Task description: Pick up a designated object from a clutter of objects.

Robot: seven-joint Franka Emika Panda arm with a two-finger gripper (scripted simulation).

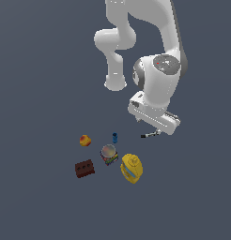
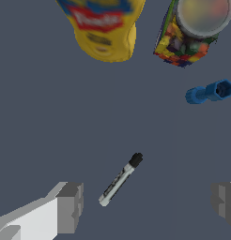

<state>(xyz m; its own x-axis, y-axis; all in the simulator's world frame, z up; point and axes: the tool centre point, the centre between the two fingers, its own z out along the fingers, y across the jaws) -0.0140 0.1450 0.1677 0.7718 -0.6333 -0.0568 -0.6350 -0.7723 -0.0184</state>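
The designated object, a thin marker (image 2: pixel 120 180) with a black cap and a whitish-grey barrel, lies flat on the dark floor. In the exterior view the marker (image 1: pixel 149 135) pokes out just below the white hand. My gripper (image 2: pixel 148 204) hangs above it and is open. One grey finger (image 2: pixel 69 206) shows on one side of the marker and the other finger (image 2: pixel 225 199) far on the other side. Nothing is held. The marker lies closer to the first finger. The clutter of objects lies to the exterior view's left of my gripper (image 1: pixel 159 130).
A yellow bottle (image 1: pixel 131 168) (image 2: pixel 104 28), a colourful-labelled can (image 1: pixel 109 154) (image 2: pixel 192 33) and a tiny blue cylinder (image 1: pixel 115 138) (image 2: pixel 210 92) lie nearest the marker. Farther off are a red-yellow ball (image 1: pixel 85 140) and a dark red-brown brick (image 1: pixel 84 168).
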